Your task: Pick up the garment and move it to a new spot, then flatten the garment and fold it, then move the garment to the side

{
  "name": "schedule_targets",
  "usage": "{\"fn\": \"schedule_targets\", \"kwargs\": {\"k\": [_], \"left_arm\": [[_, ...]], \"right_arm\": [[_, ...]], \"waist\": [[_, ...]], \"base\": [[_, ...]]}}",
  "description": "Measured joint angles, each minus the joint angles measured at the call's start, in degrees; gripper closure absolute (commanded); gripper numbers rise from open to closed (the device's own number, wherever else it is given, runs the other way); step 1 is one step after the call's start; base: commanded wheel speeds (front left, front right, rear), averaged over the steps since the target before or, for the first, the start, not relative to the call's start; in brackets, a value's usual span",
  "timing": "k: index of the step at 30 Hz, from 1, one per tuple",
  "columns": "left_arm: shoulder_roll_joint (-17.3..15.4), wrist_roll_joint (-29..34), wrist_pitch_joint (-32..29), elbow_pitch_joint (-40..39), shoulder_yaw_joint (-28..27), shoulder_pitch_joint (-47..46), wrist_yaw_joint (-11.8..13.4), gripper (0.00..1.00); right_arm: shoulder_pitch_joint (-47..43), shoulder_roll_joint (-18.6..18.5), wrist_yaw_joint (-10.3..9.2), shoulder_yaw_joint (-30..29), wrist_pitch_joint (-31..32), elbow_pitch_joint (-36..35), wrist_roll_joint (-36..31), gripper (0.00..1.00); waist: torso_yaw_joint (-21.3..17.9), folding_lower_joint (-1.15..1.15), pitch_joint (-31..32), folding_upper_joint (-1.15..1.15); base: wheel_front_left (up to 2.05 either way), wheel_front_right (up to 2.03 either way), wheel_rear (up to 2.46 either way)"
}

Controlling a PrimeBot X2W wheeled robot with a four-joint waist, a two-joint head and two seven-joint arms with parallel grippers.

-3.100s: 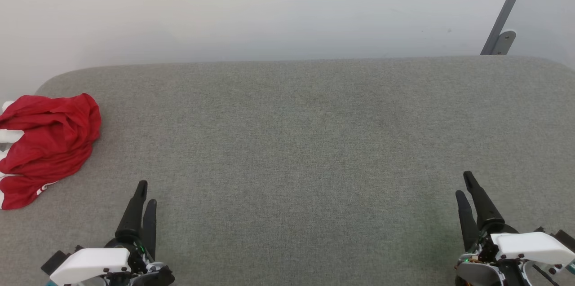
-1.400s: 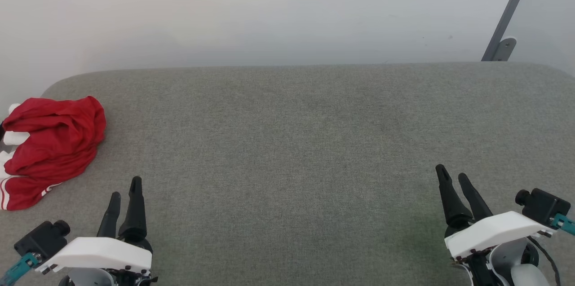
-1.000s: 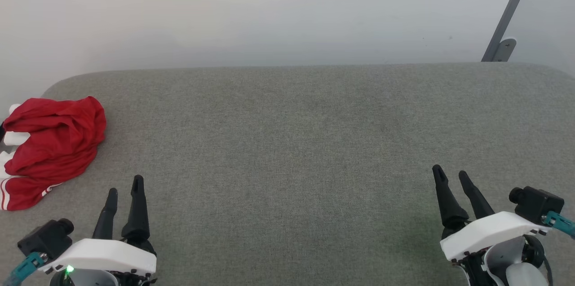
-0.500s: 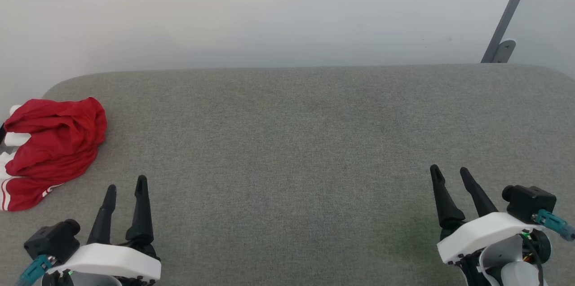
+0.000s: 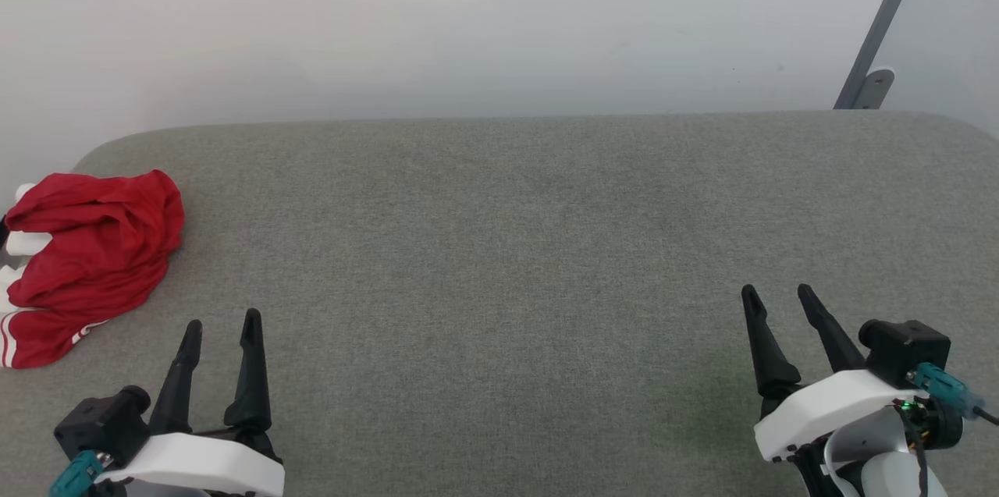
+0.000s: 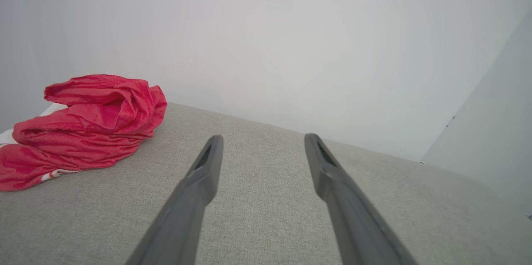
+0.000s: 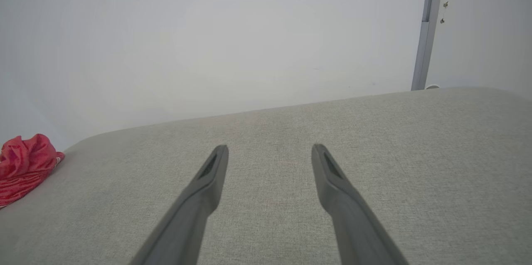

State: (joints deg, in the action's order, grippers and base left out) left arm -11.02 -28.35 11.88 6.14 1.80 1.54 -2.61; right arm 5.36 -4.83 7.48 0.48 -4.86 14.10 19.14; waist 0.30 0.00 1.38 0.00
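Desk, grey fabric top: it sits a little lower in the head view than in the earliest frame, which is a camera shift. Garment: a crumpled red heap with white striped trim at the desk's left edge, unmoved. Left gripper and right gripper: both wrists have rolled since the earliest frame, so each pair of fingers now shows side by side. Left jaws: spread wide, holding nothing, near the garment but clear of it. Right jaws: spread wide, empty, well apart from the garment.
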Motion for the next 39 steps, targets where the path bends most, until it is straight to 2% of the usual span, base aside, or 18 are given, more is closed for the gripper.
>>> {"fn": "schedule_targets", "kwargs": {"k": [26,39], "left_arm": [[-0.33,10.13,2.77,-0.74,-0.01,0.45,-1.20,0.00],[-0.47,11.36,3.09,-0.45,-0.18,0.74,-1.93,0.00]], "right_arm": [[0.20,-0.03,0.01,0.87,-2.48,-0.40,-11.77,0.00],[0.26,0.26,0.01,0.93,-2.99,-0.46,-13.69,0.00]], "waist": [[-0.44,0.00,0.14,0.00],[-0.44,0.00,0.21,0.00]], "base": [[0.00,0.00,0.00],[0.00,0.00,0.00]]}}
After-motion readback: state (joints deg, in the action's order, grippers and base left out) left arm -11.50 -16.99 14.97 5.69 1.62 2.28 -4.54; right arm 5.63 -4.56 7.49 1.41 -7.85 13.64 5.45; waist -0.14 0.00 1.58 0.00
